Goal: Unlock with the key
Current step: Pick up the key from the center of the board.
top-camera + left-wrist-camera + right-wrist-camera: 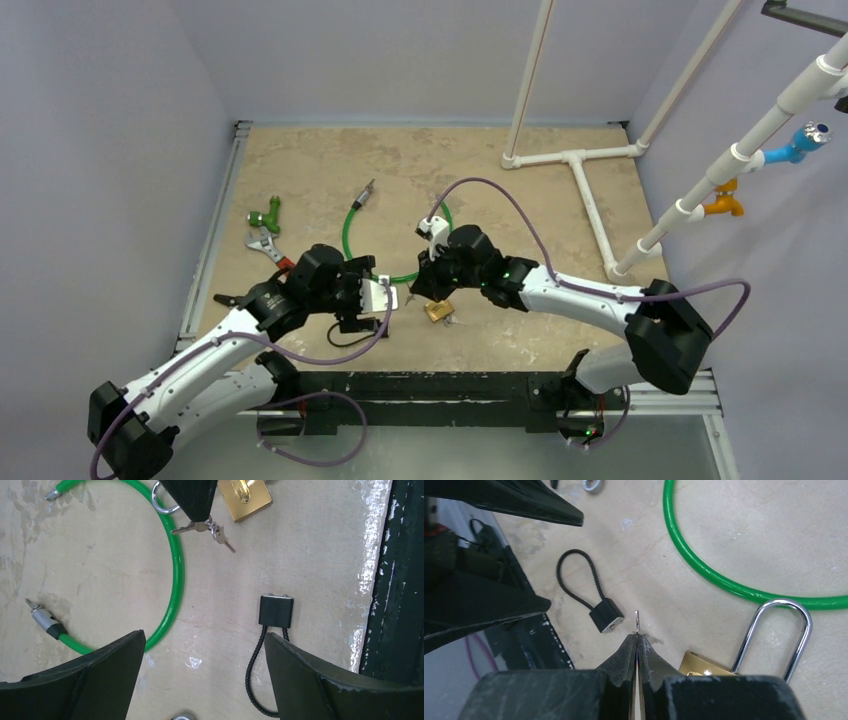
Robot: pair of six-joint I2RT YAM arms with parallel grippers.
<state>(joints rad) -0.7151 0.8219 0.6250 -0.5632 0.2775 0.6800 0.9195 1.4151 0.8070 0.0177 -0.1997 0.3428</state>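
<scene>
Right arm (560, 290) low over the padlock (438, 310), jaws tight on the key (637, 622); left jaws wide apart.

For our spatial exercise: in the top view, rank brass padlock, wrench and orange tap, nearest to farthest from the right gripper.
1. brass padlock, right beside the right gripper.
2. wrench, far left.
3. orange tap, far right, up high.
</scene>
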